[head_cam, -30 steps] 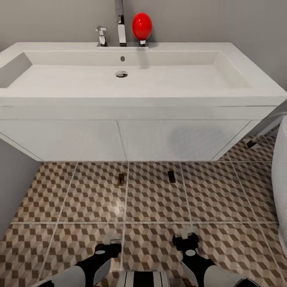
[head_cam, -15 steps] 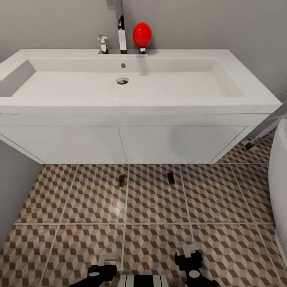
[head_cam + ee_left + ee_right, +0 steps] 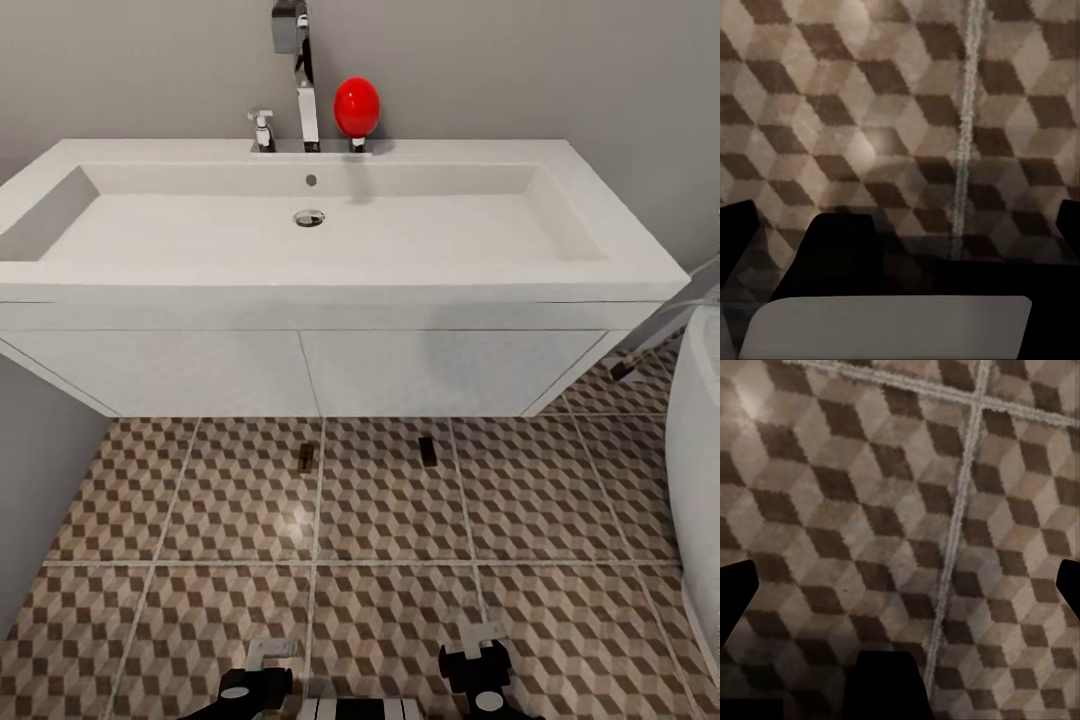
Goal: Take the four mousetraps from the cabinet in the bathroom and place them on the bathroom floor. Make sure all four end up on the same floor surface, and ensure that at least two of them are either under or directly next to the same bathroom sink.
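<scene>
Mousetraps lie on the bathroom floor (image 3: 230,520) in two places just in front of the white vanity: one mousetrap (image 3: 305,458) beside a grout line below the middle of the sink (image 3: 330,225), and a darker mousetrap (image 3: 427,451) a little to its right. Both are well apart from the grippers, which sit low at the near edge of the head view, the left gripper (image 3: 265,660) roughly in line with the first piece and the right gripper (image 3: 484,648) somewhat right of the second. In each wrist view the dark finger tips (image 3: 735,240) (image 3: 736,596) stand at opposite edges with bare patterned tile between them, so both grippers are spread wide and carry nothing. The arms are cut off by the bottom of the head view. The two pieces are too small to make out any detail. A white tub edge (image 3: 695,480) is cropped at the right.
</scene>
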Tool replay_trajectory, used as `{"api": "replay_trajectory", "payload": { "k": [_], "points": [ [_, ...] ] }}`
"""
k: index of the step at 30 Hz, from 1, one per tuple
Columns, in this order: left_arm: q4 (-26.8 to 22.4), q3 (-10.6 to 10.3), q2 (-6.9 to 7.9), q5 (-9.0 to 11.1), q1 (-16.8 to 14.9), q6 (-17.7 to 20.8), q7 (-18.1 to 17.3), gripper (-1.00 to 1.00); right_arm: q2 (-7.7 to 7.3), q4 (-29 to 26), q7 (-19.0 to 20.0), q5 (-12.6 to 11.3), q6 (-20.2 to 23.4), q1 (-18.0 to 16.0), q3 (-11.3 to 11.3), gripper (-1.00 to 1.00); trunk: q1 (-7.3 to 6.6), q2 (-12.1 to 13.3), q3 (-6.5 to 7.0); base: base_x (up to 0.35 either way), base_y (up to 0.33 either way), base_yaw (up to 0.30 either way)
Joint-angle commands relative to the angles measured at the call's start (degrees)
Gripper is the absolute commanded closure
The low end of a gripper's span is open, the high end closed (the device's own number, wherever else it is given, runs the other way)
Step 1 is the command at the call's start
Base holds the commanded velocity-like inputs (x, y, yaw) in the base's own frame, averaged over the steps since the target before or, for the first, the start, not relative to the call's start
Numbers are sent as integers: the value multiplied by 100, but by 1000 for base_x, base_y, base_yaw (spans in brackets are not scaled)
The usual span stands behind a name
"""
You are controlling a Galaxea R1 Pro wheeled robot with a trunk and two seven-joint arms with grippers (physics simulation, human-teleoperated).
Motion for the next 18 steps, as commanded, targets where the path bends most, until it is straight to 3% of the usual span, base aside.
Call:
{"api": "replay_trajectory", "payload": {
  "k": [1,18],
  "points": [
    [-5,-49,0,48,-1,-15,27,-100,1,5,-15,-57,-21,-1,49,-100,-23,40,16,0,0,0],
    [-5,-49,-5,48,19,-16,26,-100,2,9,-15,-59,-21,4,48,-100,-396,722,321,0,0,0]
  ]
}}
